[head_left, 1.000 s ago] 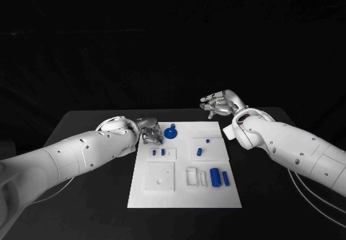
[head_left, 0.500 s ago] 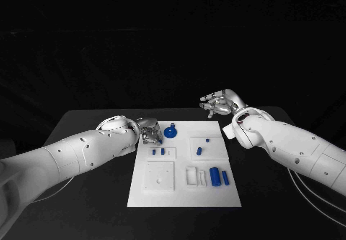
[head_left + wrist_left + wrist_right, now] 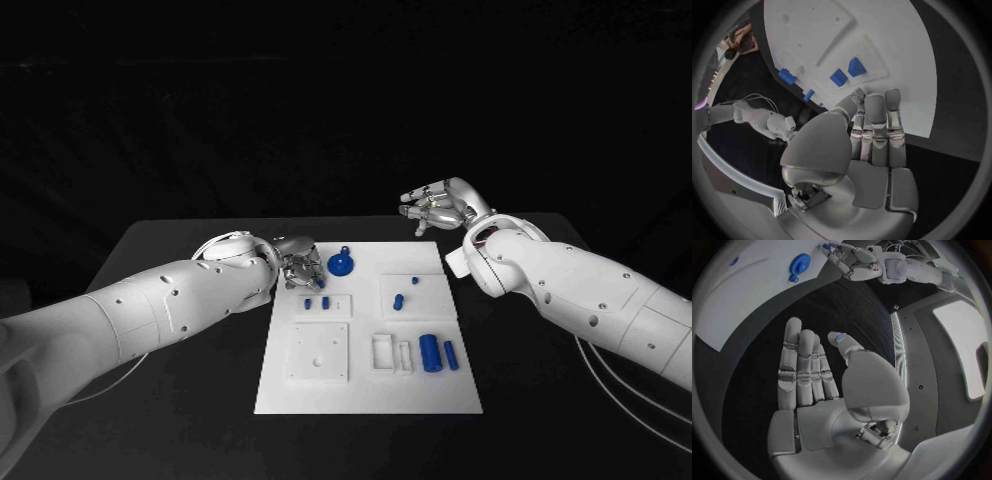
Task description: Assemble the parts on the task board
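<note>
Our left robot hand [image 3: 299, 266] hovers at the task board's [image 3: 369, 395] far left corner beside the small blue parts [image 3: 316, 302]; whether its fingers pinch one, we cannot tell. The parts look light, stiff, slippery; we would pinch their sides. Our right robot hand [image 3: 433, 210] is raised, open-fingered and empty.

A flat black matte tabletop [image 3: 188, 400] fills the lower half of the head view. Above and behind it, the upper half of the frame is plain unlit darkness.
</note>
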Tool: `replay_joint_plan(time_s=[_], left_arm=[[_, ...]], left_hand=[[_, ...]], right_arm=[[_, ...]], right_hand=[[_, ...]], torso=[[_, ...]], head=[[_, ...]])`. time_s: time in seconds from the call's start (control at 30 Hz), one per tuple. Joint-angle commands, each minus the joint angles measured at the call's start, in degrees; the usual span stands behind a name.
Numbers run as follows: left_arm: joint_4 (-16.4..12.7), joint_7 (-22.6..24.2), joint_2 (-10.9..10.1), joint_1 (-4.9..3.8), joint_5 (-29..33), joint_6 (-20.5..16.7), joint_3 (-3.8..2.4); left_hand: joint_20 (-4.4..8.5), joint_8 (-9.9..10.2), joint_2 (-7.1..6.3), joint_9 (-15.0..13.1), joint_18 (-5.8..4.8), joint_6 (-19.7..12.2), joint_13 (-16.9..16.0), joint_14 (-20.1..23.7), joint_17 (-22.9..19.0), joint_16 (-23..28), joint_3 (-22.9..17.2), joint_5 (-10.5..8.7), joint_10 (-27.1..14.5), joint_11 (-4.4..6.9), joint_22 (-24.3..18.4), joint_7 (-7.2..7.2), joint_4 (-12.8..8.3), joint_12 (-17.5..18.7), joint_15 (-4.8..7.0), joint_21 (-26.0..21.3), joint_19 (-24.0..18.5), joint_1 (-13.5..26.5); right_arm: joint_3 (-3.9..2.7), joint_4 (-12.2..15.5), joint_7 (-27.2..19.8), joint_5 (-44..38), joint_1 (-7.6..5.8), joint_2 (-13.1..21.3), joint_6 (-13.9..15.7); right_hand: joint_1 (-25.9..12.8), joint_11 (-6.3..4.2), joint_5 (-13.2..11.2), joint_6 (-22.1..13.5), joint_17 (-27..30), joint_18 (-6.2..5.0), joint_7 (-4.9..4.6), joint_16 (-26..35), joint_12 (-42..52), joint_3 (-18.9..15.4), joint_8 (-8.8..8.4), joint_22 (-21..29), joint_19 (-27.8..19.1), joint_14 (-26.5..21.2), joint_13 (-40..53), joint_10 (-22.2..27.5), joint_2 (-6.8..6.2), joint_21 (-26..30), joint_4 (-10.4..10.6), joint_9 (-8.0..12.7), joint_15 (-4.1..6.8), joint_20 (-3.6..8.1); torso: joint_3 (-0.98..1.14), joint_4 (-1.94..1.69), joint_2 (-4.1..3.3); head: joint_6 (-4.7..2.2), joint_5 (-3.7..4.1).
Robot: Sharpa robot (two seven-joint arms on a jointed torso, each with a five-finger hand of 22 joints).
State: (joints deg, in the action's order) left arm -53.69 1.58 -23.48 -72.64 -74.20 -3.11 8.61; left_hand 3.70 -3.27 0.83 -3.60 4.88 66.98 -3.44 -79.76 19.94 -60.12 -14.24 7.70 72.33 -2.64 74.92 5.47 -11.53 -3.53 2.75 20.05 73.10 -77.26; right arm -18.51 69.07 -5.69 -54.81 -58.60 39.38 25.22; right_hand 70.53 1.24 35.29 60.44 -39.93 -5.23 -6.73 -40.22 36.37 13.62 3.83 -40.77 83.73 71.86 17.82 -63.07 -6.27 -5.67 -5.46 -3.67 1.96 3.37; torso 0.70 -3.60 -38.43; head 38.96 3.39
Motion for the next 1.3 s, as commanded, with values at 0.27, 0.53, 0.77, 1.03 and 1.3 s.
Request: replay_joint_plan(time_s=[0.27,0.53,0.77,1.03,1.3], left_arm=[[0.56,-0.85,0.73,0.24,-0.46,2.29,0.23],[1.02,-1.53,1.14,0.63,-0.52,2.18,0.48],[1.11,-1.41,1.26,0.73,-0.32,1.30,0.53],[1.26,-2.28,0.84,0.75,-0.26,1.03,0.54],[1.44,-2.94,-0.09,0.74,-0.24,0.23,0.52]], left_hand=[[-0.13,-0.30,0.33,-0.09,0.76,-0.55,0.09,-0.06,-0.09,0.16,0.02,-0.31,-0.62,-0.30,0.99,0.18,-0.32,0.24,-0.23,-0.04,0.06,0.14],[-0.27,-0.25,0.26,-0.04,0.73,-0.95,0.07,0.71,-0.26,0.61,0.14,-0.65,-0.86,-0.42,0.97,0.28,-0.36,0.22,-0.36,-0.27,-0.35,0.24],[-0.38,-0.25,-0.06,0.01,0.79,-2.50,0.07,0.98,-0.34,0.64,-0.17,-0.51,-1.35,-0.66,1.02,0.63,-0.59,0.22,-0.51,-0.34,-0.49,0.26],[-0.44,-0.21,-0.98,0.09,0.86,-6.22,0.07,1.17,-0.49,0.71,-0.69,-0.73,-1.51,-0.59,0.99,0.09,-0.91,0.23,-0.51,-0.43,-0.53,0.43],[-0.45,-0.09,-1.96,0.21,0.82,-13.77,0.07,1.28,-0.63,0.77,-1.00,-1.09,-1.71,-0.66,0.95,-1.00,-1.07,0.22,-0.55,-0.67,-0.52,0.33]], right_arm=[[-0.02,0.05,-0.35,-0.41,0.02,-0.12,-0.24],[-0.02,-0.02,-0.32,-0.48,0.02,-0.15,-0.31],[-0.02,-0.04,-0.30,-0.49,0.02,-0.09,-0.40],[-0.02,-0.07,-0.22,-0.49,0.02,0.03,-0.59],[-0.02,-0.04,0.04,-0.50,0.02,0.20,-0.86]], right_hand=[[-0.40,0.02,0.32,-0.16,0.05,-0.84,-0.08,-0.24,0.19,0.02,-0.28,0.06,0.87,-0.29,-0.06,0.05,-0.06,-0.17,-0.29,0.07,0.05,-0.19],[-0.48,0.01,0.35,-0.18,0.08,-0.85,-0.08,-0.24,0.19,0.07,-0.27,0.20,0.81,-0.29,-0.14,0.06,0.04,-0.36,-0.41,0.07,0.06,-0.19],[-0.48,0.01,0.35,-0.18,0.08,-0.85,-0.08,-0.24,0.19,0.07,-0.27,0.20,0.81,-0.29,-0.14,0.06,0.04,-0.36,-0.41,0.07,0.06,-0.19],[-0.52,0.08,0.31,-0.44,0.15,-0.84,-0.15,-0.13,0.10,0.08,-0.29,0.30,0.69,-0.40,-0.21,0.15,-0.07,-0.30,-0.43,0.08,0.00,-0.23],[-0.46,0.05,0.32,-0.70,-0.23,-0.94,-0.18,-0.87,-0.37,-0.03,-0.28,-0.13,1.31,-0.01,-0.72,-0.13,-0.05,-0.99,-0.64,0.08,0.11,-0.10]], torso=[[-0.01,0.12,-0.01],[0.04,0.05,0.00],[0.02,0.06,-0.01],[0.03,0.00,0.00],[-0.03,-0.04,0.01]], head=[[0.00,-0.01],[-0.42,0.08],[-0.30,0.17],[-0.21,0.32],[-0.21,0.47]])
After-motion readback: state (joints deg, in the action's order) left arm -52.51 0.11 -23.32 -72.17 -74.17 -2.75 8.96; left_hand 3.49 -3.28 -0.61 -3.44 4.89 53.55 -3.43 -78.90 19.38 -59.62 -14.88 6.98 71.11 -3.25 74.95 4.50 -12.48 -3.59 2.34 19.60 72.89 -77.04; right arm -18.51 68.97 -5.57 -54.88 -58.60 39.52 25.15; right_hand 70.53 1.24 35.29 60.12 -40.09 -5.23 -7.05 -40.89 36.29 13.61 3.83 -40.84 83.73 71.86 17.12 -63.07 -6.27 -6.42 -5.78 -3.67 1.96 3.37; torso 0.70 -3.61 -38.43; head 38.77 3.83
